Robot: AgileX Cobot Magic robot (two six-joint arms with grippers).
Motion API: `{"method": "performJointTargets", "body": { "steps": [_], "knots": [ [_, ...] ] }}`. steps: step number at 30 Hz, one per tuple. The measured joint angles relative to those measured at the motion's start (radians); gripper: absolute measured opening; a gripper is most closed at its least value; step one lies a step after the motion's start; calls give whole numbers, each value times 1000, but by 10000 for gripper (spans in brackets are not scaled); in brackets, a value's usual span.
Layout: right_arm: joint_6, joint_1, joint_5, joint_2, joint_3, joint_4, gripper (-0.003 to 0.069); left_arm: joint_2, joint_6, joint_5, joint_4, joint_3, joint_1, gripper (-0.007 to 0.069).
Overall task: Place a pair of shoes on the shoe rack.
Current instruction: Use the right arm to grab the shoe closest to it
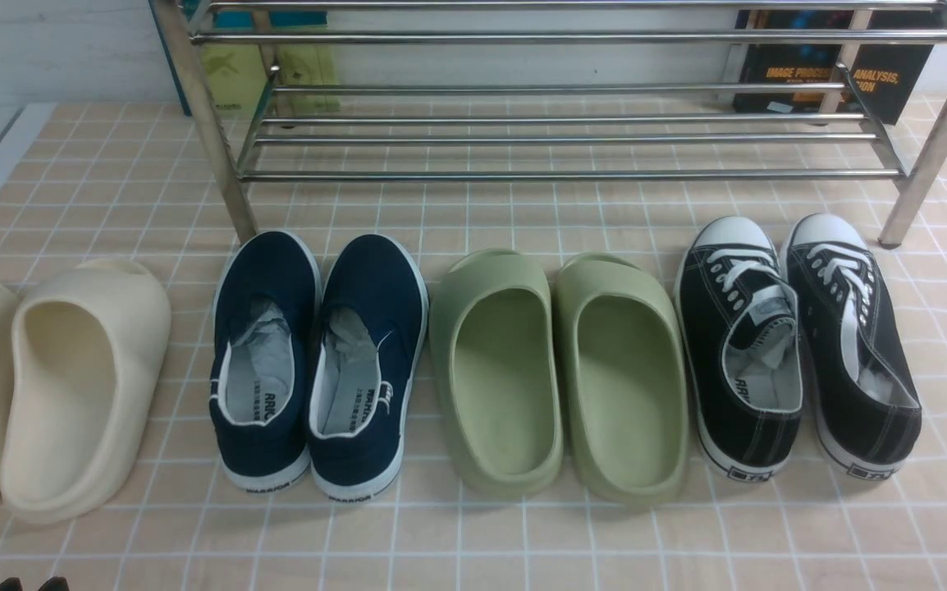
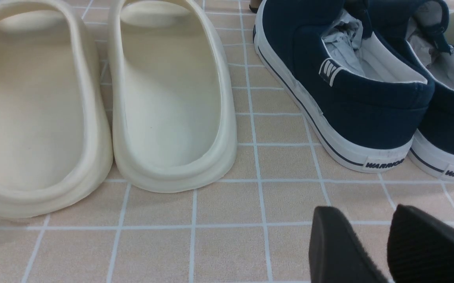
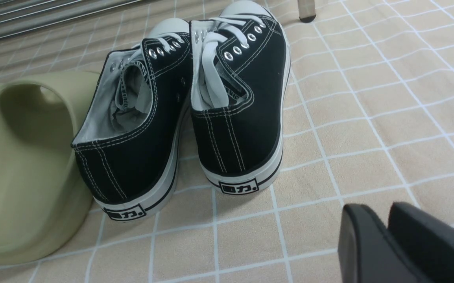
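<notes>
The pair of shoes, two black canvas sneakers (image 1: 740,345) with white laces and toe caps, stands side by side on the tiled floor at the right, toes toward the shoe rack (image 1: 572,174). The chrome rack spans the back, and its low shelf holds nothing. In the right wrist view my right gripper (image 3: 372,206) hovers behind the sneakers' heels (image 3: 238,149), a little off to one side and not touching them. Its fingers are only narrowly apart and hold nothing. My left gripper (image 2: 362,210) hangs over bare floor behind a navy shoe, slightly open and empty. Only its tips (image 1: 29,584) show in the front view.
Left of the sneakers lie green foam slides (image 1: 555,369), then navy slip-ons (image 1: 317,361), then cream slides (image 1: 55,386) at the far left. The rack's right front leg (image 1: 925,156) stands just beyond the sneakers' toes. Books (image 1: 834,66) and a green box (image 1: 268,70) lean behind the rack.
</notes>
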State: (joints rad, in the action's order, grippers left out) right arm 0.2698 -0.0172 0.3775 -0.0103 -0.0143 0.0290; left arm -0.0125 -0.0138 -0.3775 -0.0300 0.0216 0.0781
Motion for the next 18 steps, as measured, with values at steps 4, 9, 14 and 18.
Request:
{"method": "performJointTargets", "body": {
  "steps": [4, 9, 14, 18],
  "knots": [
    [0, 0, -1, 0, 0, 0, 115, 0, 0, 0, 0, 0, 0, 239],
    [1, 0, -42, 0, -5, 0, 120, 0, 0, 0, 0, 0, 0, 239],
    [2, 0, -306, 0, -10, 0, 125, 0, 0, 0, 0, 0, 0, 239],
    [11, 0, -642, 0, -10, 0, 132, 0, 0, 0, 0, 0, 0, 239]
  ]
}}
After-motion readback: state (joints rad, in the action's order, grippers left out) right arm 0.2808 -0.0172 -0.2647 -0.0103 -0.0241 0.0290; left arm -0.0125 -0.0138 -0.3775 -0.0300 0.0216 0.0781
